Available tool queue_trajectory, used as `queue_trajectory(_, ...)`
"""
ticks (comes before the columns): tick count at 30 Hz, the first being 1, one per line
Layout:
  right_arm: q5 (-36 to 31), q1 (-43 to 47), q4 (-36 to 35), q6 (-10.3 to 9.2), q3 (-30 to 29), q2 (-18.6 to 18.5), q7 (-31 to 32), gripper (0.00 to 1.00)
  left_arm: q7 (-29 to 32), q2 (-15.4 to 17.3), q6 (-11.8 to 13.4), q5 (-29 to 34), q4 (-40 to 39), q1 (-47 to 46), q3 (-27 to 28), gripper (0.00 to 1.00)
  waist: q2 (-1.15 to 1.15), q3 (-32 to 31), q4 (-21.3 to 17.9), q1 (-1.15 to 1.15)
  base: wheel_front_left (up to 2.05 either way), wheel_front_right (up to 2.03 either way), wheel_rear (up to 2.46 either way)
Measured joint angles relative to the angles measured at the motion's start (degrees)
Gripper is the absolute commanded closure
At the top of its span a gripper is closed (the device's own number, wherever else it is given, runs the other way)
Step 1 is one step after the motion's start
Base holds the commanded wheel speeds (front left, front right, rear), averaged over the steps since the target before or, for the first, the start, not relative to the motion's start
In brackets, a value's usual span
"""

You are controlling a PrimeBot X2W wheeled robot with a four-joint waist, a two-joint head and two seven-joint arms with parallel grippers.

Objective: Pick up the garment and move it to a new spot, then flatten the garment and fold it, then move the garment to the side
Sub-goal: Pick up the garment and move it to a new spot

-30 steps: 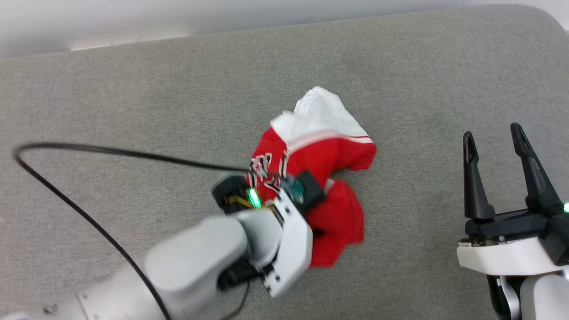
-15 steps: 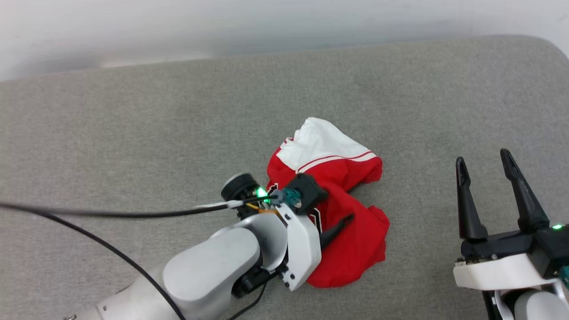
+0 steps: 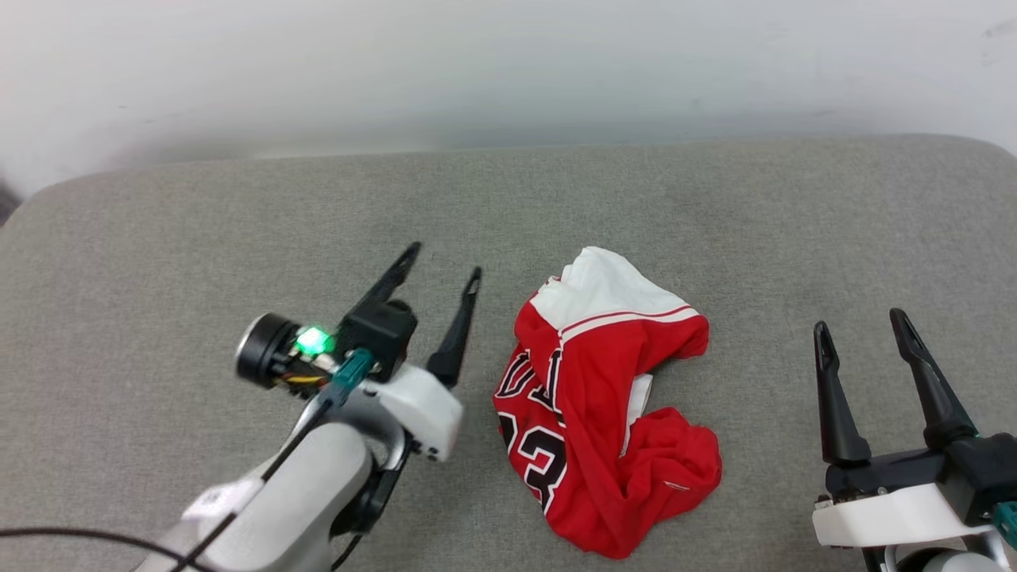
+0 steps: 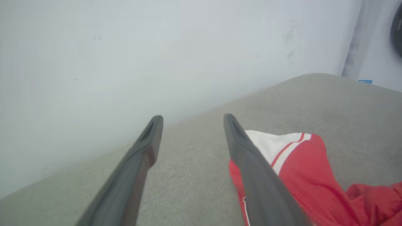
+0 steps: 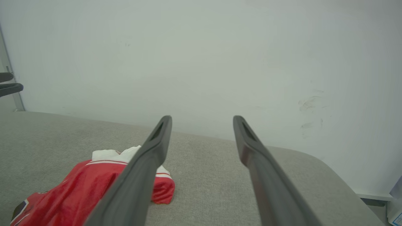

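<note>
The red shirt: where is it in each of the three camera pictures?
Head view: red shirt, crumpled, just right of centre.
Left wrist view: red shirt at lower right.
Right wrist view: red shirt at lower left.
Shared landmark: its white sleeve with striped trim.

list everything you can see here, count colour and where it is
garment: 1, red with a white sleeve, striped trim and a black white-edged 23, crumpled on the padded surface between the two grippers, touching neither
padded surface: 1, grey fabric, under everything
wall: 1, pale, behind the surface's far edge
cable: 1, black, lower left of the head view, running to the left arm
left gripper: 1, dark fingers on a white body, open and empty, just left of the garment
right gripper: 1, dark fingers on a white body, open and empty, lower right, apart from the garment
</note>
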Motion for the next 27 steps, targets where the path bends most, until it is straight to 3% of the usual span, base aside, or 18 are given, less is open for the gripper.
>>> queue_trajectory(3, 0.54, 0.13, 0.27, -0.01, -0.18, -0.01, 0.0, 0.0, -0.44, 1.69, 3.87, 2.52, -0.93, 3.45, 3.2, 0.0, 0.0, -0.39, 0.52, 0.0, 0.0, 0.0, 0.0)
queue_trajectory(7, 1.52, 0.55, 0.94, -0.01, -0.43, 0.0, 0.0, 0.0, -0.53, 1.59, 7.56, 6.51, -6.31, 11.93, 13.5, 0.0, 0.0, -0.61, 1.18, 0.0, 0.0, 0.0, 0.0)
queue_trajectory(10, 2.5, 1.04, 1.36, 0.0, -0.56, 0.0, 0.0, 0.0, -0.6, 0.7, 8.17, 9.24, -9.15, 17.77, 19.2, 0.0, 0.0, -0.83, 1.31, 0.0, 0.0, 0.0, 0.0)
queue_trajectory(18, 6.3, 1.44, 2.85, 0.0, -1.18, 0.02, 0.0, 0.0, -0.6, -6.04, 7.1, 16.83, -15.4, 31.67, 32.57, 0.0, 0.0, -1.63, 1.09, 0.0, 0.0, 0.0, 0.0)
queue_trajectory(27, 8.66, 4.24, 4.83, -0.01, -1.14, 0.02, 0.0, 0.0, -0.6, -13.14, 0.58, 24.14, -16.07, 40.68, 41.07, 0.0, 0.0, -3.76, 0.87, 0.0, 0.0, 0.0, 0.0)
